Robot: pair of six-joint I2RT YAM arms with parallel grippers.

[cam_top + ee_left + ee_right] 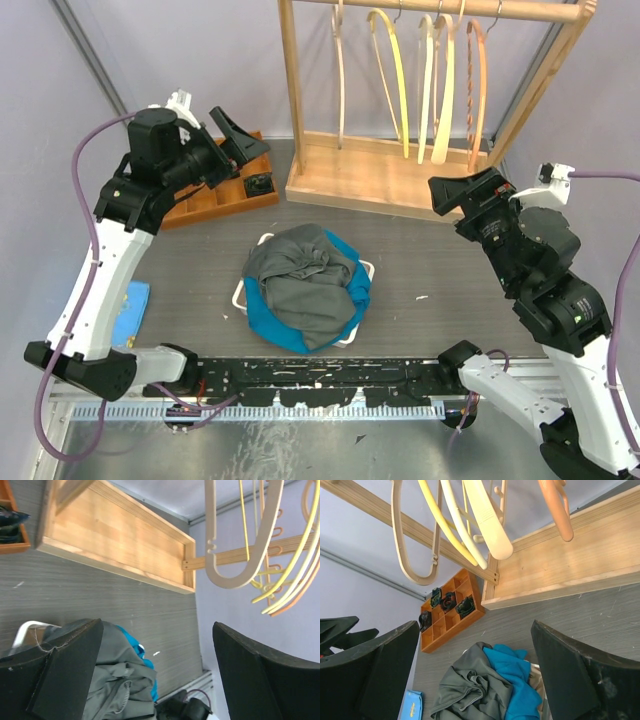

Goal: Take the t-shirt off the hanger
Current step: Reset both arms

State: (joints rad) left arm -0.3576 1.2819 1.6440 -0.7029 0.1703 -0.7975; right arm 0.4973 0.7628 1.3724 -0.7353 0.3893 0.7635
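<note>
A crumpled grey t-shirt (300,272) lies on top of a blue garment (285,325) in a white basket (240,293) at the table's middle; it also shows in the wrist views (107,680) (470,690). Several bare hangers (440,90) (235,575) (485,525) hang from the wooden rack's rail at the back. My left gripper (240,140) (157,630) is raised at the back left, open and holding nothing. My right gripper (465,190) (475,627) hovers to the right of the basket, open and holding nothing as well.
The rack's wooden base (380,175) spans the back of the table. An orange compartment tray (215,195) with dark items sits at the back left. A blue cloth (132,310) lies at the left edge.
</note>
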